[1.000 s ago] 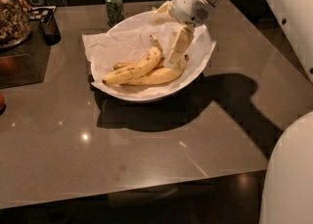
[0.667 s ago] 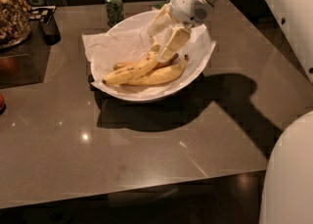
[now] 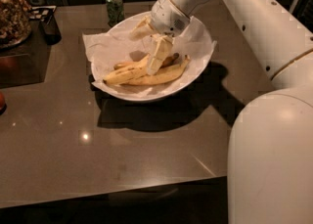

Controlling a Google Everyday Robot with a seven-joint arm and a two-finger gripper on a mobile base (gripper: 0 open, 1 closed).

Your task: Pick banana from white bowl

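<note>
Far left on the grey-brown table [image 3: 73,135] there is a dark dish heaped with something brownish [image 3: 10,15], and just beside it a small dark container [image 3: 49,28]. A green drinks can [image 3: 114,5] stands behind the bowl's far rim.

The white bowl [image 3: 146,97] sits mid-table, lined with crumpled white paper [image 3: 105,47]. Three bananas are bunched in its near half. The paler, smoother banana [image 3: 124,75] lies rightmost. The banana [image 3: 164,75] wanted here is the long speckled one. It runs from the near left up towards the bowl's middle. A thinner orange-brown banana [image 3: 170,60] peeks out behind it.

The gripper [image 3: 144,52] is inside the bowl with its fingers spread wide and nothing between them. One finger is up over the paper at the far left. The other points down, with its tip over the place where the pale banana meets the speckled one. I cannot tell whether that tip is touching the fruit.

As I read it, the speckled banana lies under and to the left of the lower finger. The gripper probably has to shift that way and straddle the banana across its length. The pale banana is pressed alongside and could easily be caught too.

The white arm [image 3: 234,3] reaches in from the upper right, and the robot's white body [image 3: 274,159] fills the right foreground.
</note>
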